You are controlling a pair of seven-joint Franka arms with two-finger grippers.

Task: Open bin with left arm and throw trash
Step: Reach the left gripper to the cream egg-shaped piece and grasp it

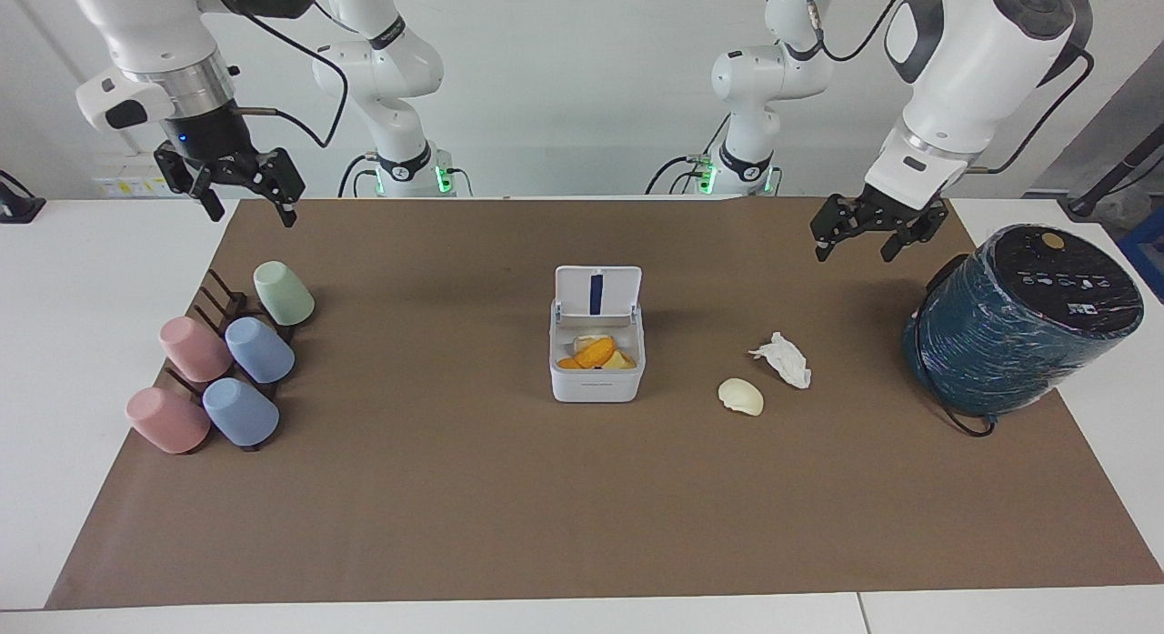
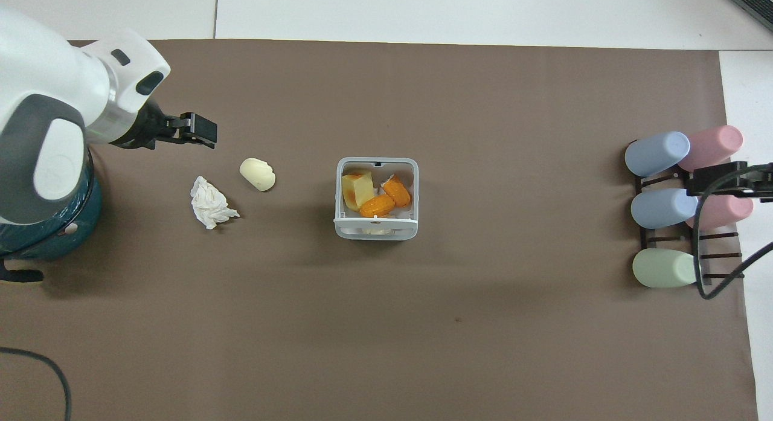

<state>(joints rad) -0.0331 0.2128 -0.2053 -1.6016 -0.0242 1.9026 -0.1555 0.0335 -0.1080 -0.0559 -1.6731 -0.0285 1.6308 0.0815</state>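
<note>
The white bin (image 1: 596,384) stands in the middle of the brown mat with its lid (image 1: 597,293) up. Orange peel (image 1: 594,351) and a yellow piece lie inside it, as the overhead view (image 2: 386,196) also shows. The cream peel (image 1: 740,396) (image 2: 257,174) and the crumpled tissue (image 1: 782,359) (image 2: 211,202) lie on the mat beside the bin, toward the left arm's end. My left gripper (image 1: 853,245) (image 2: 202,131) is open and empty, up in the air over the mat near these scraps. My right gripper (image 1: 250,206) (image 2: 703,184) is open and empty, raised by the cup rack.
A big dark teal wrapped cylinder (image 1: 1018,325) (image 2: 42,228) stands at the left arm's end of the mat. A rack of several pastel cups (image 1: 227,361) (image 2: 664,206) lies at the right arm's end.
</note>
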